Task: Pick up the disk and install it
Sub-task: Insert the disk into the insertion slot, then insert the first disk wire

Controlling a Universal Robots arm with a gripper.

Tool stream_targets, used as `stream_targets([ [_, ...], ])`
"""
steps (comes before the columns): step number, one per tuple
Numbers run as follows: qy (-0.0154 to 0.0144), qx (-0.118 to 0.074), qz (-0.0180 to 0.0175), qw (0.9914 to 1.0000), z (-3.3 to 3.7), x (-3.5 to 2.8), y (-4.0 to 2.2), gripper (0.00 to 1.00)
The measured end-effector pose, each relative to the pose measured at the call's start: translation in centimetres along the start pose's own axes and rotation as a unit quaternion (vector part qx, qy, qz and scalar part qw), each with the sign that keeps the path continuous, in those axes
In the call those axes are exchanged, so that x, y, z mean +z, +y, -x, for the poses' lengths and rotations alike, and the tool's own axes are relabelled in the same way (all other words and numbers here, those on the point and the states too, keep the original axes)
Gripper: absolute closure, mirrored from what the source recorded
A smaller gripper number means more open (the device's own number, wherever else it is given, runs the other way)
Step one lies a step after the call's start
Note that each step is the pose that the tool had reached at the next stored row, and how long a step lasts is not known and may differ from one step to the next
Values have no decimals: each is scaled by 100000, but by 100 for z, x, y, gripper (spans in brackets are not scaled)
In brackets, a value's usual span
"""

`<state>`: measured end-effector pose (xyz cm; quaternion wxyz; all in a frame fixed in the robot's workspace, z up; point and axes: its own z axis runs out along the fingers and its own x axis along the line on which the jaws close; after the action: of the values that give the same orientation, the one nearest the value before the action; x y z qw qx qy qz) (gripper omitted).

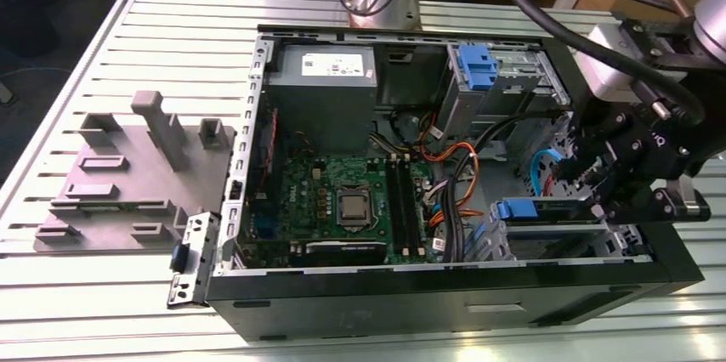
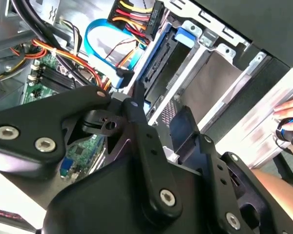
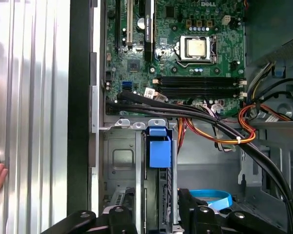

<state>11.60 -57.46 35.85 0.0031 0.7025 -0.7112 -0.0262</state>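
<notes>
The disk (image 3: pixel 161 190) stands edgewise, blue end facing motherboard (image 3: pixel 224 73).

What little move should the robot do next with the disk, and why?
Probably a gentle push deeper along the slot. The disk stands inside the drive cage with the gripper right at its end, and I can't tell if it's fully seated.

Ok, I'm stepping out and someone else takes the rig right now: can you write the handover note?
Gripper: down inside the PC case, at the drive cage and over the disk; grip unclear.
Disk: already off the table, standing in the cage slot, blue tab toward the motherboard.
Left: full seating cannot be confirmed.
Note: a person's hand is close beside the case.
</notes>
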Motion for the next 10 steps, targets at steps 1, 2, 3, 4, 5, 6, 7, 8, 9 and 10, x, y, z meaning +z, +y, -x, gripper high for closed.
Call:
stream_targets([
  [1,1,-48,-166,100000,1,12,4,52],
  [2,6,-116,-338,99999,1,24,9,52],
  [3,10,-195,-520,99998,1,37,16,52],
  [4,6,-280,-710,99997,1,49,23,52],
  [5,-2,-347,-822,99996,1,55,27,52],
  [6,4,-371,-837,99996,1,55,29,52],
  [7,9,-372,-840,99996,1,55,29,52],
  [8,6,-377,-841,99996,1,55,30,52],
  [9,7,-387,-841,99996,1,55,31,52],
  [10,4,-387,-842,99996,1,55,31,52],
])
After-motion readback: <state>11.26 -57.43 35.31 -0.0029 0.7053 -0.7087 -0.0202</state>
